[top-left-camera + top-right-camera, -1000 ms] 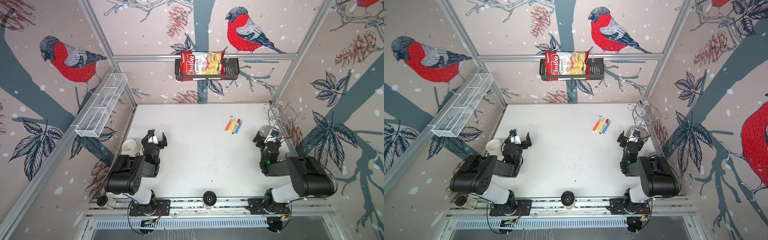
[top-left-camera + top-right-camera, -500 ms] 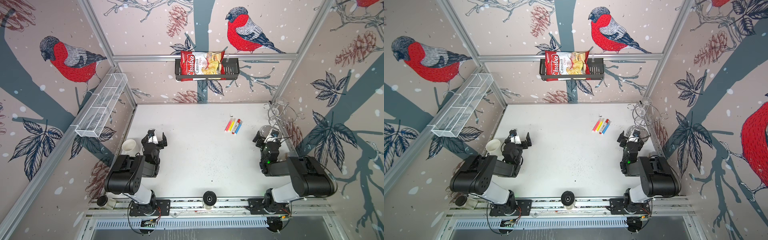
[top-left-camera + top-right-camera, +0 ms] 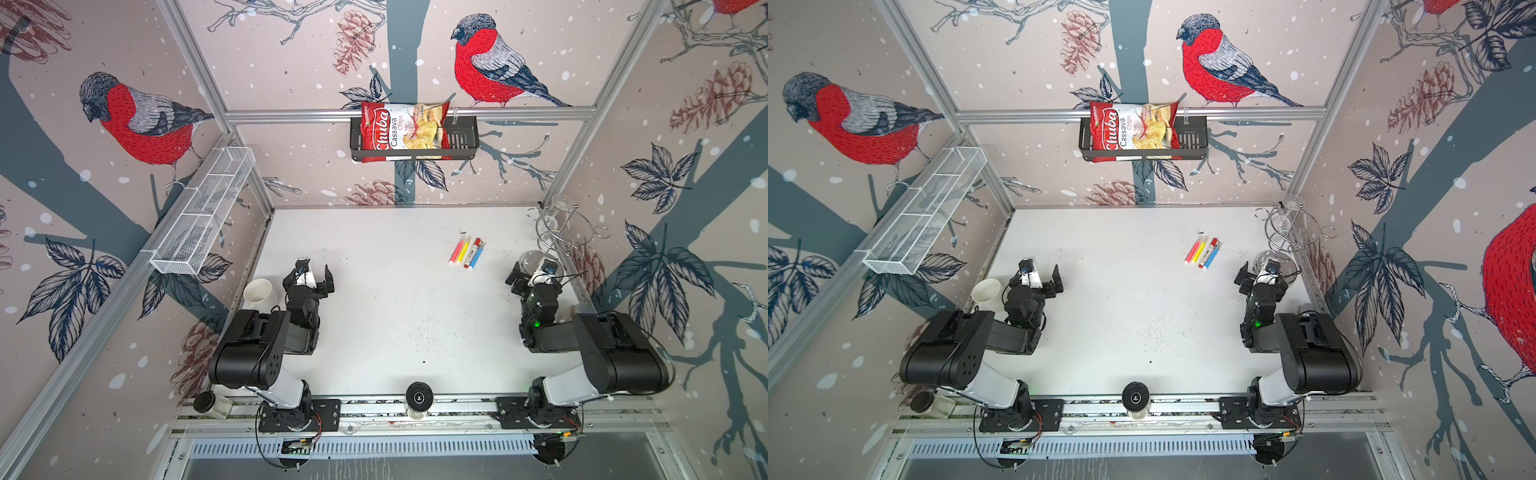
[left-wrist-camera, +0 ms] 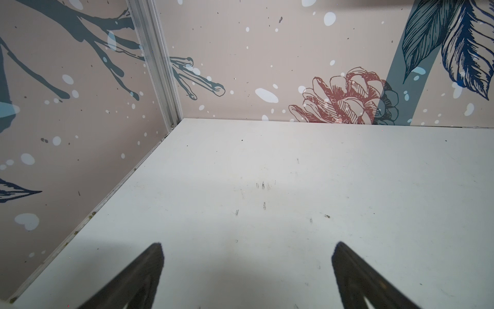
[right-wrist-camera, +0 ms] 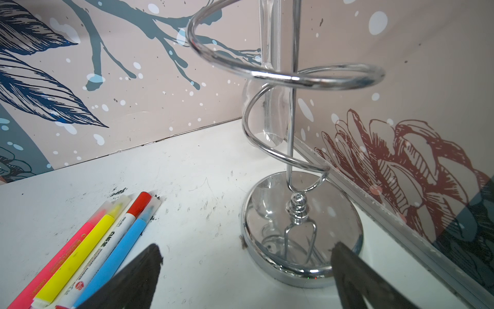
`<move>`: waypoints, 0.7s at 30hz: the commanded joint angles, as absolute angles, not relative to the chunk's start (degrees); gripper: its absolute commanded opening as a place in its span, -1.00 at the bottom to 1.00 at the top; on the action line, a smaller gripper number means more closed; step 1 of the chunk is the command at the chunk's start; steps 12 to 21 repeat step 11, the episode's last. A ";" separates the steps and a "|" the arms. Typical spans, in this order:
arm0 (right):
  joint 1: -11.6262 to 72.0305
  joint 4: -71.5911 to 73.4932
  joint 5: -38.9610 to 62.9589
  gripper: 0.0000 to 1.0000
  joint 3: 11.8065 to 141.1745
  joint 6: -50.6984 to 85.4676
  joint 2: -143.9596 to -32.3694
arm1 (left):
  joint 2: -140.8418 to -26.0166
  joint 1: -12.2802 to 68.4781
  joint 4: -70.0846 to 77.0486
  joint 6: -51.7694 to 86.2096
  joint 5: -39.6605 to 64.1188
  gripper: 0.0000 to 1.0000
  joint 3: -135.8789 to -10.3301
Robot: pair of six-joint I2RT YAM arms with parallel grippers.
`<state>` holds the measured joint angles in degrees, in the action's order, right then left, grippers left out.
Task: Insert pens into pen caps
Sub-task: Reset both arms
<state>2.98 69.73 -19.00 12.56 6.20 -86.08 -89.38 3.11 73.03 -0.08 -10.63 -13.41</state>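
Four pens [image 3: 467,251] [image 3: 1202,252] lie side by side on the white table, far right of its middle. In the right wrist view they are pink [image 5: 66,248], yellow [image 5: 80,248], white [image 5: 107,240] and blue [image 5: 120,240]. A pen cap sits on each far end: translucent on the pink [image 5: 105,209], yellow [image 5: 123,201] and blue [image 5: 155,204], red [image 5: 139,203] on the white one. My right gripper [image 3: 532,272] [image 5: 246,248] is open and holds nothing, near the pens, to their right. My left gripper [image 3: 316,276] [image 4: 247,246] is open over bare table at the left.
A chrome spiral stand [image 3: 555,232] [image 5: 302,230] with glassware stands in the far right corner, right in front of the right gripper. A white cup [image 3: 259,293] sits by the left wall. On the walls hang a wire basket [image 3: 203,212] and a chips bag [image 3: 401,133] in a black rack.
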 commanded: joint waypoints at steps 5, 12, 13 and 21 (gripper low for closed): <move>3.03 70.35 -18.72 0.98 12.66 6.24 -85.96 | -89.62 2.99 74.41 -0.44 -10.46 0.96 -13.81; 2.99 69.97 -18.76 0.99 12.98 6.20 -86.22 | -89.39 2.98 75.12 -0.44 -10.37 0.96 -13.39; 2.99 69.97 -18.76 0.99 12.98 6.20 -86.22 | -89.39 2.98 75.12 -0.44 -10.37 0.96 -13.39; 2.99 69.97 -18.76 0.99 12.98 6.20 -86.22 | -89.39 2.98 75.12 -0.44 -10.37 0.96 -13.39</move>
